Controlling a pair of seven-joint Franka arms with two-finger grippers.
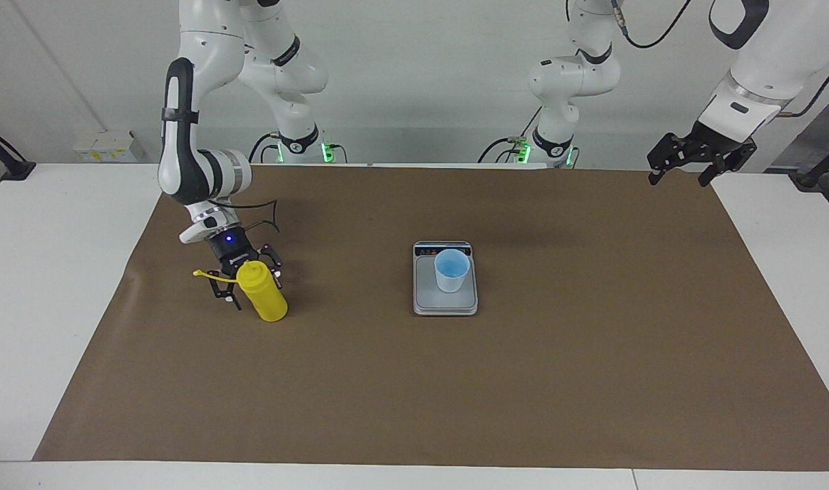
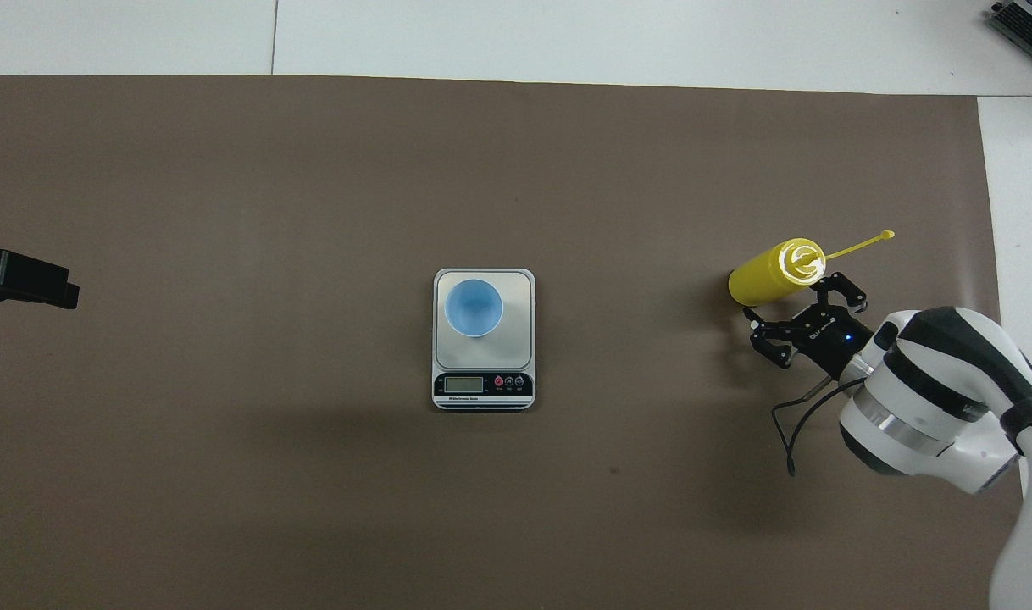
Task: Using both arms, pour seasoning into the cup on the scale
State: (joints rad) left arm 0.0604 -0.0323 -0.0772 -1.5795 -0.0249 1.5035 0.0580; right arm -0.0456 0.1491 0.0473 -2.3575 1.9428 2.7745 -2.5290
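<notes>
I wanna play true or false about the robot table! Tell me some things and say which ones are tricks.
1. The blue cup sits on the scale. True.
2. The yellow bottle is lying flat on its side. False: it stands upright on the brown mat.
3. The right gripper squeezes the bottle. False: its jaws are open, just beside it.
4. The left gripper is pouring into the cup. False: it waits at the mat's corner.
5. The cup is shorter than the bottle. True.

A robotics lab: two white arms (image 1: 197, 136) at a paper-covered table (image 1: 60, 286).
</notes>
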